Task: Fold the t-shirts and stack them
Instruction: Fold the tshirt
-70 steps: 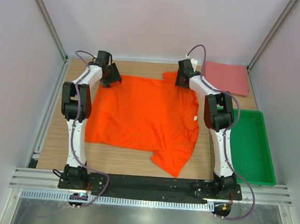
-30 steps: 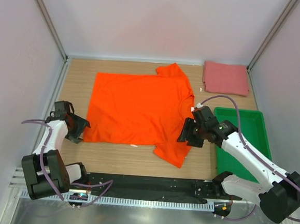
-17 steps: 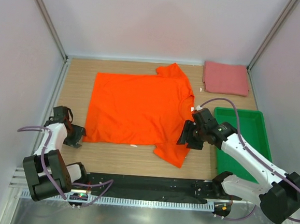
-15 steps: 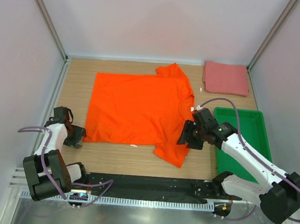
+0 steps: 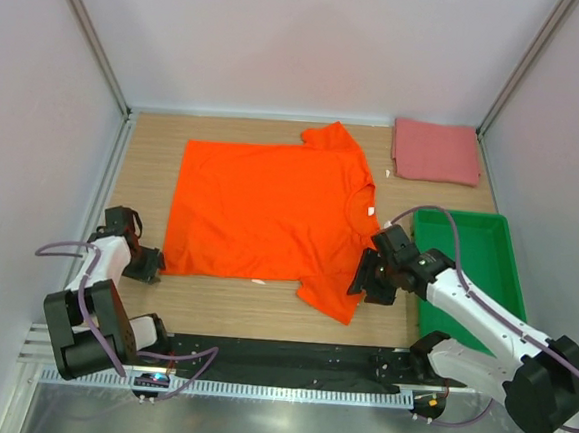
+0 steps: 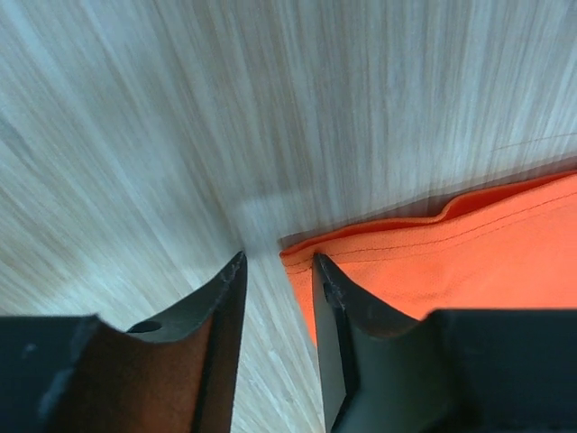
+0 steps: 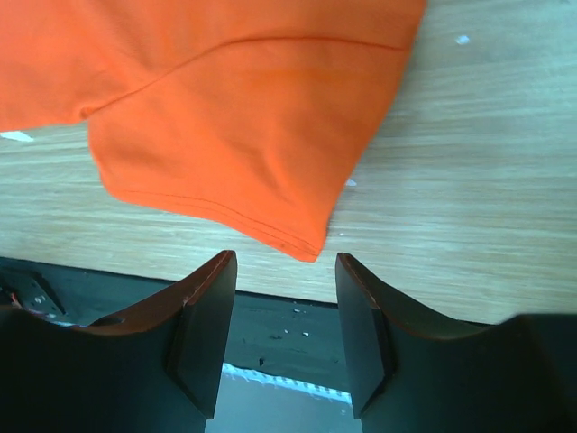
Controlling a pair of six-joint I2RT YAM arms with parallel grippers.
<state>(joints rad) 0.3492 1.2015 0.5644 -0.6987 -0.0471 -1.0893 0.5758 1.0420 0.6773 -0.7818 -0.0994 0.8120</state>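
The orange t-shirt (image 5: 265, 210) lies spread flat on the wooden table, one sleeve pointing to the near edge. The pink-red t-shirt (image 5: 435, 151) lies folded at the far right corner. My left gripper (image 5: 151, 263) is low at the orange shirt's near-left corner, its jaws a narrow gap apart. In the left wrist view, the corner hem (image 6: 297, 254) sits just ahead of the left gripper (image 6: 278, 263). My right gripper (image 5: 363, 284) is open over the near sleeve. In the right wrist view, the sleeve's corner (image 7: 305, 248) lies just ahead of the right gripper (image 7: 281, 263).
A green plastic tray (image 5: 484, 292) stands at the right, under my right arm. The black base rail (image 5: 288, 357) runs along the table's near edge, close behind the sleeve. Grey walls enclose the table on three sides.
Both arms have come back from the shirt's far edge to its near edge. In the last half second the right gripper slid nearer along the sleeve. The left has barely moved.
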